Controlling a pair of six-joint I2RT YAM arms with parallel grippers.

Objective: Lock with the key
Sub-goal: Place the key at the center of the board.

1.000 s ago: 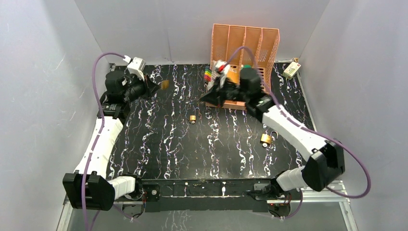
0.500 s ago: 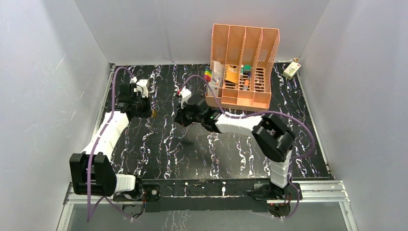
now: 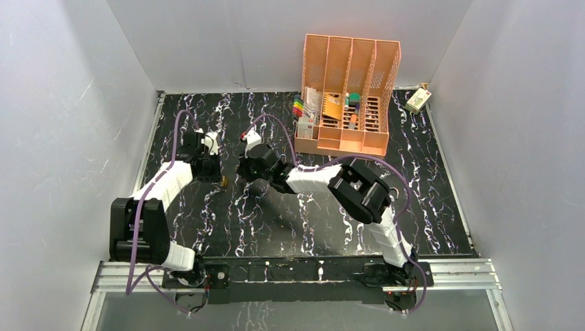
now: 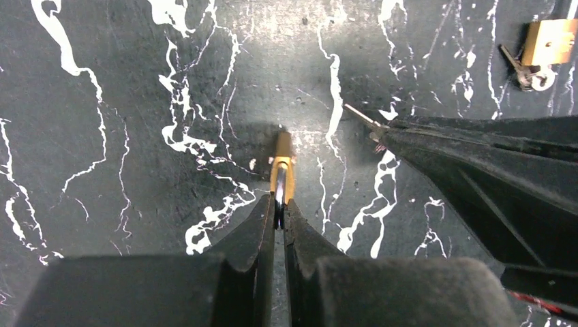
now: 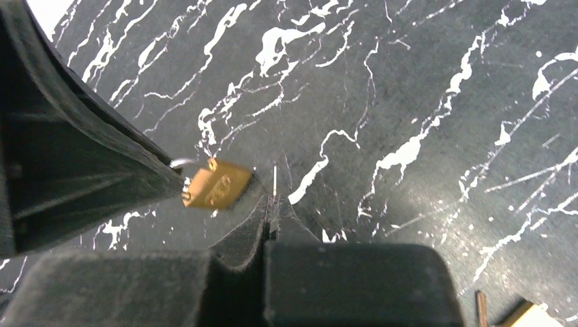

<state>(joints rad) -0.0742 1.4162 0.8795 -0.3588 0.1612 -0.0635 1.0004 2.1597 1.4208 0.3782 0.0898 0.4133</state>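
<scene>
A small brass padlock (image 4: 281, 170) hangs just over the black marbled table, and my left gripper (image 4: 280, 208) is shut on its shackle. In the top view this padlock (image 3: 223, 181) is at the left middle of the table, under the left gripper (image 3: 215, 175). My right gripper (image 5: 270, 204) is shut on the key (image 5: 275, 182), whose thin blade sticks out forward. The padlock (image 5: 217, 184) lies just left of the blade, a small gap apart. From the left wrist view the key tip (image 4: 359, 116) points out of the right fingers (image 4: 463, 150).
A second brass padlock (image 4: 549, 42) with keys on a ring lies on the table beyond the right gripper. An orange desk organizer (image 3: 348, 96) holding small items stands at the back. A white box (image 3: 417, 101) sits at the back right corner.
Both arms came down from raised poses to the left middle of the table. The left gripper brought the padlock down with it; the right gripper swung left from the organizer to beside it.
</scene>
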